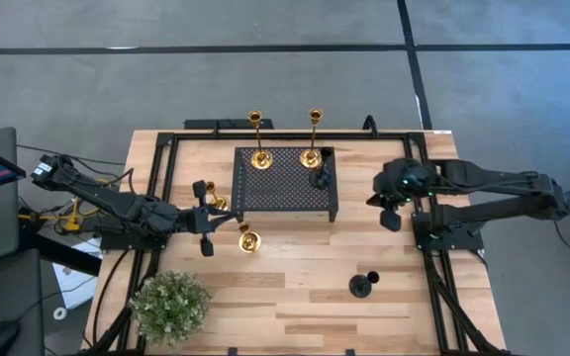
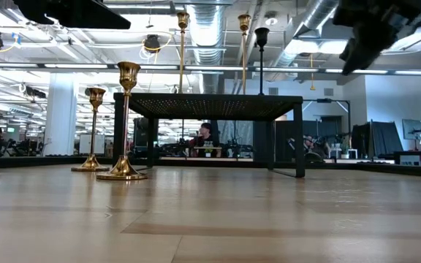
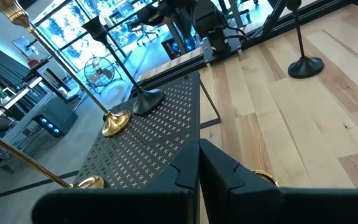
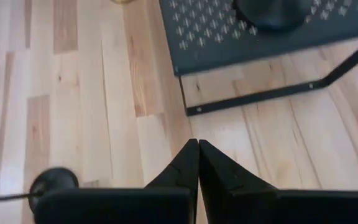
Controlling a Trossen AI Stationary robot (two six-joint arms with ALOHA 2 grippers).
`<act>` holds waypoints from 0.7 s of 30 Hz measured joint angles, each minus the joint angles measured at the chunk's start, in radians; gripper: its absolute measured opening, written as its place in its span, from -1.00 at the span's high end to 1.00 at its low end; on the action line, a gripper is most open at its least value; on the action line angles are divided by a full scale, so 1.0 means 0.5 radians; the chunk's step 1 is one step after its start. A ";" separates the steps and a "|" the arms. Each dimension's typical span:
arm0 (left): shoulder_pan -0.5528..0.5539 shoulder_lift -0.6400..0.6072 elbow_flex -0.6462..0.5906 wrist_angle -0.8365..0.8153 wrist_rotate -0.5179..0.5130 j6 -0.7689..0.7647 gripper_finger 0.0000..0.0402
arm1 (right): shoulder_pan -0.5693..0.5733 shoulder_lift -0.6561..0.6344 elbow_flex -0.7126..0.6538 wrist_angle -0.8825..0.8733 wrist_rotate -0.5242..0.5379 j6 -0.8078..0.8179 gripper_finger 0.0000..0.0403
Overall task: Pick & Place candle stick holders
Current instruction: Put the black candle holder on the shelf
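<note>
Two tall slim gold holders [image 1: 259,156] [image 1: 312,155] and one short black holder [image 1: 320,180] stand on their round bases on the black perforated stand [image 1: 285,193]. Two short gold holders [image 1: 248,239] [image 1: 214,201] stand on the table left of the stand; they also show in the low view [image 2: 126,124] [image 2: 93,131]. Another short black holder [image 1: 362,286] stands on the table at the near right. My left gripper [image 1: 209,218] is shut and empty between the two short gold holders. My right gripper [image 1: 390,206] is shut and empty, raised to the right of the stand.
A green potted plant [image 1: 170,305] stands at the table's near left corner. Black frame rails [image 1: 433,277] run along the table's left, right and far sides. Bare wood [image 1: 295,267] lies between the stand and the near edge.
</note>
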 joint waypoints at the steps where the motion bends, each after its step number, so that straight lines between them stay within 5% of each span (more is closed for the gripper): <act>1: 0.000 0.000 0.000 0.000 0.000 0.000 0.96 | 0.000 -0.043 -0.034 -0.013 0.000 0.001 1.00; 21: 0.000 0.000 0.000 0.002 0.000 -0.006 0.95 | -0.001 -0.216 -0.131 0.013 -0.007 -0.001 1.00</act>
